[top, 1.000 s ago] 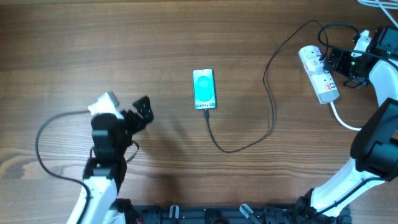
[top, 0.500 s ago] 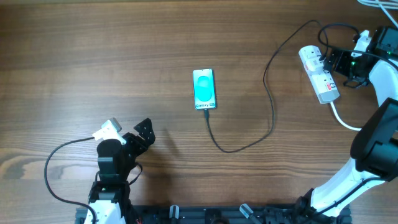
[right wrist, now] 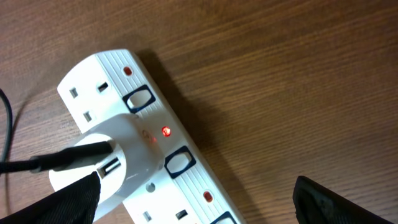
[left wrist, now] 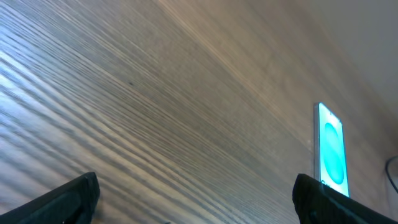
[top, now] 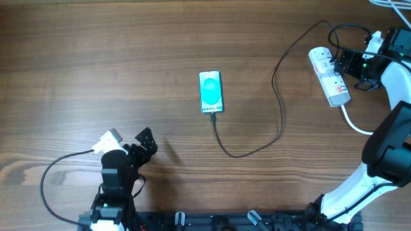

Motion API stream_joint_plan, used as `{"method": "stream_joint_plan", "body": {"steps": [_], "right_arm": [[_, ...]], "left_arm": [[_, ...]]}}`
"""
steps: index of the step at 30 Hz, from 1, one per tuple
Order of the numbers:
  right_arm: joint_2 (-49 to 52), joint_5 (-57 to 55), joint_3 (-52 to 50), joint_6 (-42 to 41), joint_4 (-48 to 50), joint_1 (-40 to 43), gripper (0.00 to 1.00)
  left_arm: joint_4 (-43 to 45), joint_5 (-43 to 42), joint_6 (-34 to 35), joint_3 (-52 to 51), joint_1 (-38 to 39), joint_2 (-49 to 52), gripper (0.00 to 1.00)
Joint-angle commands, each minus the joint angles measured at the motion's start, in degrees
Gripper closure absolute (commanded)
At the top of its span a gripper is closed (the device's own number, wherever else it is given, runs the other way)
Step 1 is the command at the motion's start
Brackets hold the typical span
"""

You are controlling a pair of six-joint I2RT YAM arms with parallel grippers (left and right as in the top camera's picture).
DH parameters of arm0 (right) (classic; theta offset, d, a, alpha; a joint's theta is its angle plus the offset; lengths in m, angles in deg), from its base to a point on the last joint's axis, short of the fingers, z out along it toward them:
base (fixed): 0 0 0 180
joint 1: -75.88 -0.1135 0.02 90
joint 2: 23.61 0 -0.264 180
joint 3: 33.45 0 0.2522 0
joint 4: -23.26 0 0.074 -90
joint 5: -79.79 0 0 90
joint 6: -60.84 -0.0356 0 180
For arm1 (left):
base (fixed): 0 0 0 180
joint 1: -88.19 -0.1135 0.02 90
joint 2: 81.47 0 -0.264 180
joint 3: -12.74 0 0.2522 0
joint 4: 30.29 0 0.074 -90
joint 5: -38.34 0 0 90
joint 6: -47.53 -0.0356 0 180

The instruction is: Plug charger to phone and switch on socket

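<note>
Socket (top: 335, 90), far right of the phone (top: 211, 92), looks switched on, its lamp (right wrist: 166, 131) red beside the charger (right wrist: 118, 155) plug, so the right gripper (top: 343, 66), jaws spread and empty like the left gripper (top: 142, 146), should lift straight off without tugging it.

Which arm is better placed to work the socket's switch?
Right. The right fingers stand open just above the socket, its switches in the wrist view. The left fingers are far off at the near left. A red light on the socket glows, so it may already be on.
</note>
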Motion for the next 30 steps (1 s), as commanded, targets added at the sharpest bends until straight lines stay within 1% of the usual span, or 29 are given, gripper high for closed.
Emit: {"method": "stream_joint_plan", "body": {"steps": [1,4,6,7,9,10,13,19,21,30], "right_arm": [[0.2,-0.1,-0.3,1.1,0.1,-0.2,0.0],[0.2,-0.1,-0.3,1.1,0.1,-0.2,0.0],[0.2,-0.1,-0.3,1.1,0.1,-0.2,0.0],[0.2,-0.1,-0.3,1.1,0.1,-0.2,0.0],[0.2,-0.1,-0.3,1.1,0.1,-0.2,0.0],[0.2,-0.1,-0.3,1.1,0.1,-0.2,0.0],[0.2,-0.1,-0.3,1.1,0.1,-0.2,0.0],[0.2,-0.1,-0.3,1.0,0.1,-0.2,0.0],[0.2,-0.1,-0.3,1.1,0.1,-0.2,0.0],[0.2,-0.1,-0.3,1.1,0.1,-0.2,0.0]], "left_arm": [[-1.0,2.0,-8.1,-0.1,0.3,-9.2,0.0],[-1.2,0.8,-15.5,-0.1,0.3,-16.7,0.0],[-1.5,-2.2,-23.0,-0.1,0.3,-22.1,0.0],[-1.5,-2.9,-25.4,-0.1,0.3,-24.2,0.0],[-1.5,-3.0,-28.0,-0.1,0.3,-26.8,0.0],[-1.5,-3.7,-30.5,-0.1,0.3,-28.3,0.0],[-1.3,-5.9,-35.3,-0.1,0.3,-30.2,0.0],[-1.4,-4.9,-40.9,-0.1,-1.1,-30.2,0.0],[-1.5,-3.4,-40.9,-0.1,-1.1,-30.2,0.0],[-1.3,-2.5,-41.0,-0.1,-1.2,-30.2,0.0]]}}
